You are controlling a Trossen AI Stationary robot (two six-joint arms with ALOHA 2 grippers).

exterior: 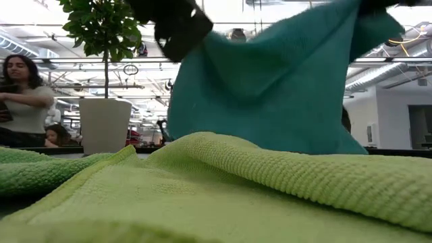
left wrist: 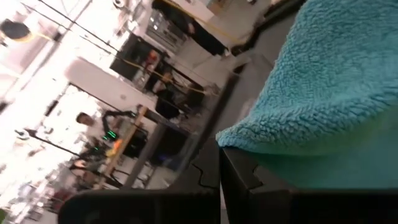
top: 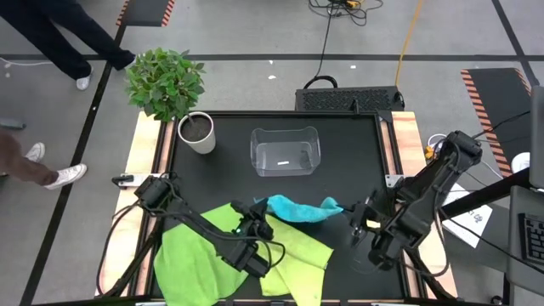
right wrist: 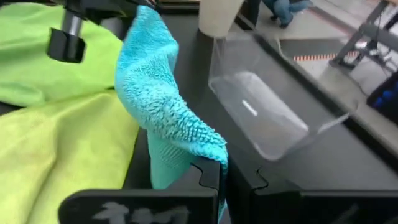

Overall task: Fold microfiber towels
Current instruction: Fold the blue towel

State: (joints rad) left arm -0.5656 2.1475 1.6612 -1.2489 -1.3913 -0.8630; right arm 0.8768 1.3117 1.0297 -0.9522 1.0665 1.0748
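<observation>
Right now you've got the turquoise towel strung between both claws, lifted off the counter mid-front. Left claw is pinched on one end of it, right claw pinched on the other; both wrist views show turquoise pile clamped between the dark fingers. The low view shows it hanging as a sheet above the pale yellow-green towel.

Bright green towel lies crumpled at the front left, touching the pale one and partly under the left arm. Clear plastic bin sits farther back, near the middle; the potted plant is at the back left corner.

Handling, my read: the cloth is light, limp and plush, so it sags between grips and won't hold an edge by itself. The pile looks grippy and should drag on the towels below. Hold at corners, not mid-edge, and keep tension even or it bunches. Nothing fragile; the main risk is snagging the pale towel when you lower.
</observation>
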